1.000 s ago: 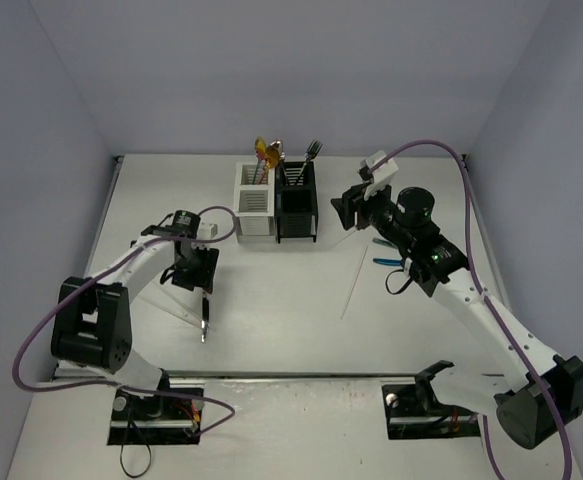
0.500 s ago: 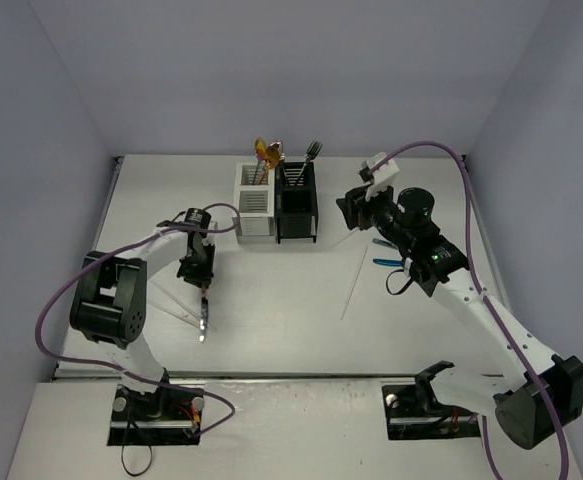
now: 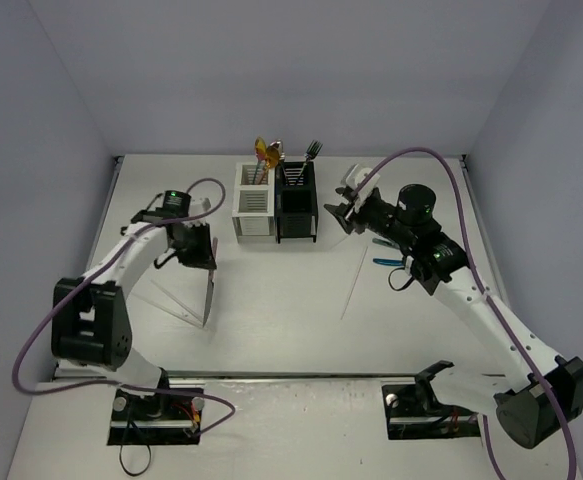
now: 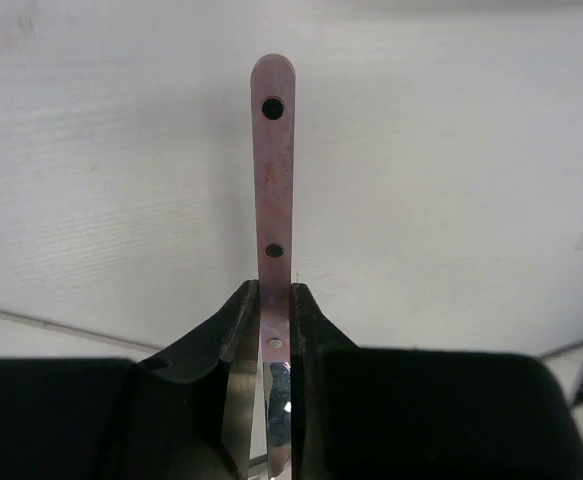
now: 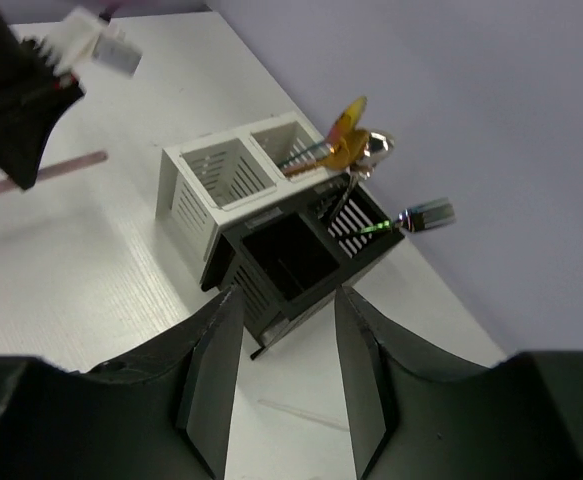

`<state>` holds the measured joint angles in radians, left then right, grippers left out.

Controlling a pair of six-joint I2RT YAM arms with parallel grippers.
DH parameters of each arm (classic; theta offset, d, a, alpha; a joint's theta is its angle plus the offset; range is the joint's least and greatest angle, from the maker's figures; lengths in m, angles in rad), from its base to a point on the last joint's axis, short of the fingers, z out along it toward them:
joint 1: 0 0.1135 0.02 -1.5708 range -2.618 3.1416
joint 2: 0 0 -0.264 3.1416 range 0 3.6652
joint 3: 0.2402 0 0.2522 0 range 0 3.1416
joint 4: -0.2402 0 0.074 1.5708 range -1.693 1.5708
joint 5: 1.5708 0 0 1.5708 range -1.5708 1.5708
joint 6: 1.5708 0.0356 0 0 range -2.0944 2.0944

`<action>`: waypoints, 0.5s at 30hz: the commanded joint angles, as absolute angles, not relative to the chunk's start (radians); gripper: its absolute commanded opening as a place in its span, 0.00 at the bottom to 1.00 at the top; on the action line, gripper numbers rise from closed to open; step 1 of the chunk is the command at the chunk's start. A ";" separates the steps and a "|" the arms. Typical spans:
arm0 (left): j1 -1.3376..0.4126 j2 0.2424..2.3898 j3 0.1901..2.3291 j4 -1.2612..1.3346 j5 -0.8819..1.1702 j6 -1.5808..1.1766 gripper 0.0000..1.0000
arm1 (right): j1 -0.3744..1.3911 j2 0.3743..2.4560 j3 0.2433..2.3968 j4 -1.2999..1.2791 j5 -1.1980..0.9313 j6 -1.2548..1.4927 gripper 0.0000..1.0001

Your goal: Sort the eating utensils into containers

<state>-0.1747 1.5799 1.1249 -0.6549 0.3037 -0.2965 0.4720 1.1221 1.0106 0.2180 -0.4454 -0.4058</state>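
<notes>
My left gripper [image 3: 207, 262] is shut on a knife [image 3: 209, 298] with a pink riveted handle and holds it over the table, left of the caddies. In the left wrist view the handle [image 4: 274, 170] sticks out past the jaws [image 4: 275, 290]. The white caddy [image 3: 254, 205] and the black caddy [image 3: 296, 205] stand joined at the back middle. Gold utensils [image 3: 264, 153] stand in the white one and a fork and a silver spoon in the black one. My right gripper [image 3: 333, 217] is open and empty just right of the black caddy [image 5: 301, 255], which shows between its fingers [image 5: 287, 292].
A clear thin stick [image 3: 354, 285] lies right of centre and also shows in the right wrist view [image 5: 301, 412]. Two blue/teal utensils [image 3: 384, 262] lie by the right arm. A clear utensil [image 3: 171, 305] lies under the left arm. Purple cables loop over both arms.
My left gripper has moved back and up and closed on the knife. My right gripper has shifted left, closer to the black caddy.
</notes>
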 commanded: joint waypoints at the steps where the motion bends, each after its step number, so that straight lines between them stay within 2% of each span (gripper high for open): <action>1: -0.071 1.409 1.231 -0.661 0.817 -0.341 0.00 | 0.520 1.122 1.082 0.282 -0.587 -0.608 0.41; 3: -0.069 1.385 1.236 -0.661 0.989 -0.357 0.00 | 0.546 1.143 1.090 0.272 -0.607 -0.705 0.42; 10: -0.065 1.337 1.143 -0.664 1.157 -0.446 0.00 | 0.714 1.196 1.110 0.180 -0.615 -1.076 0.41; 15: -0.057 1.352 1.081 -0.666 1.296 -0.436 0.00 | 0.874 1.210 1.027 0.179 -0.565 -1.315 0.40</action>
